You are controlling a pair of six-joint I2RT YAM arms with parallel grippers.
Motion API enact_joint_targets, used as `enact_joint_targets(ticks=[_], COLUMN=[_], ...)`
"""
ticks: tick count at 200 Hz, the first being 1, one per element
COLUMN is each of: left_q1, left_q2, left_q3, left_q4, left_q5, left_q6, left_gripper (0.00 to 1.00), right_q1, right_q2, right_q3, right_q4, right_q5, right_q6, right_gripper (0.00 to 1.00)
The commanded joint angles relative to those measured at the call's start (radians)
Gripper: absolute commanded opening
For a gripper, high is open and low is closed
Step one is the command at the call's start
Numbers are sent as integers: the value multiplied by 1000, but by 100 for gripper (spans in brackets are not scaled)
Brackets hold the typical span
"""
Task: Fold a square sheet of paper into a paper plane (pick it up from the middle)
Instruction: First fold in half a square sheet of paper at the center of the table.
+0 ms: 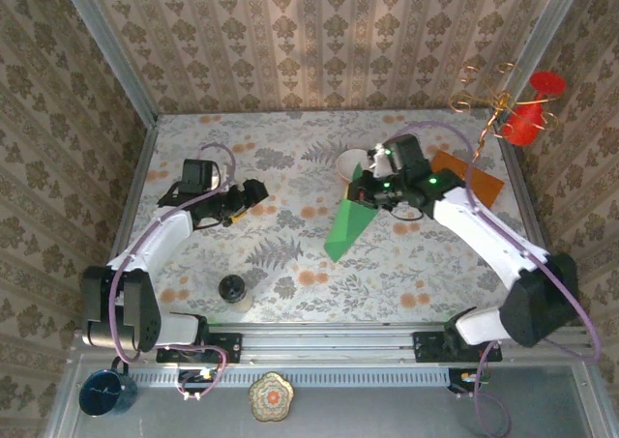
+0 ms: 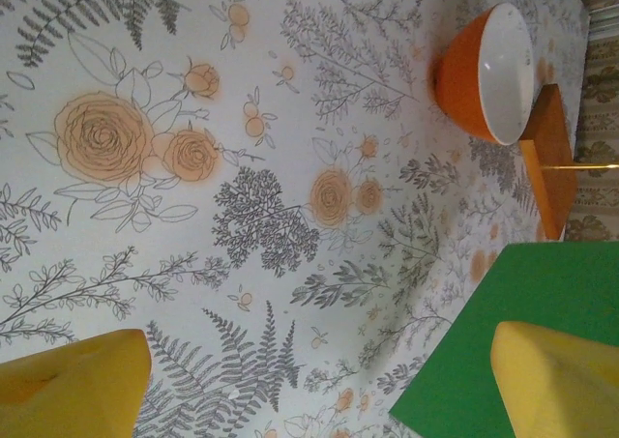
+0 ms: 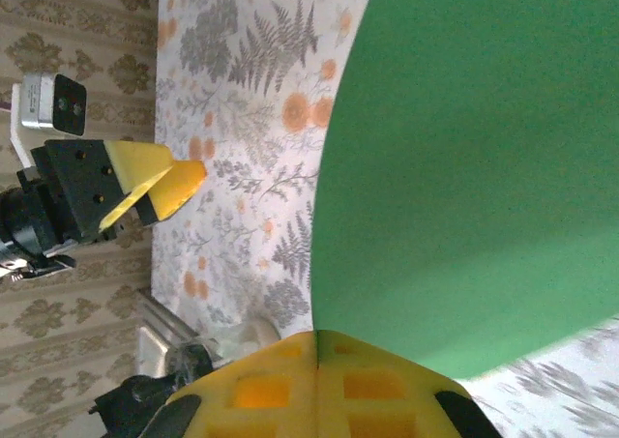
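Note:
My right gripper (image 1: 369, 194) is shut on the upper end of the green square sheet of paper (image 1: 346, 227). From above, the sheet looks like a narrow wedge that slopes down towards the table's middle. In the right wrist view the closed fingers (image 3: 317, 361) pinch the sheet's edge, and the green surface (image 3: 464, 167) spreads out above them. My left gripper (image 1: 251, 192) hangs open over the table to the left, apart from the paper. Its yellow fingertips (image 2: 73, 380) stand wide with only tablecloth between them, and the sheet's corner (image 2: 503, 341) lies behind the right finger.
A white bowl with an orange outside (image 1: 350, 162) (image 2: 488, 61) sits behind the paper, and an orange-brown wooden board (image 1: 469, 177) (image 2: 546, 158) lies to its right. A black-lidded jar (image 1: 232, 290) stands near the front left. A red cup on a gold wire stand (image 1: 532, 109) is at the back right.

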Motion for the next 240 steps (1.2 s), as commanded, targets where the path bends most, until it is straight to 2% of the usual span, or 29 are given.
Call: enact_joint_targets(ticks=[1,31,55,102,154,206,240], left_q1=[-17,-59,-105,-226,-355,-425,-468], left_q2=[-1,6,24,95,209,312,388], left_q3=[-20,-47,-65,-43,19,84,161], left_q4=[19,32,50,69,80,126,82], left_q5=[21,7,-15,-54,-95,-125,-185], left_q6=[10,-2,-15,-22,-32,-86,-83], left_gripper=[92,91,90,88,81,75,68], right_q1=[36,74,70,53,14,-30,-46], right_q2=[88,200,230,250,282,312,331], right_q3=[-41,-98,-203,-329,-331,-293,-256], right_q4=[227,400,536,609,554,461,394], right_q5=[-88,-120,-104,-58,-52,-56,-53], right_q6=[93,159,201,196,122,37,-17], right_gripper=[0,0,0,0,0,0,0])
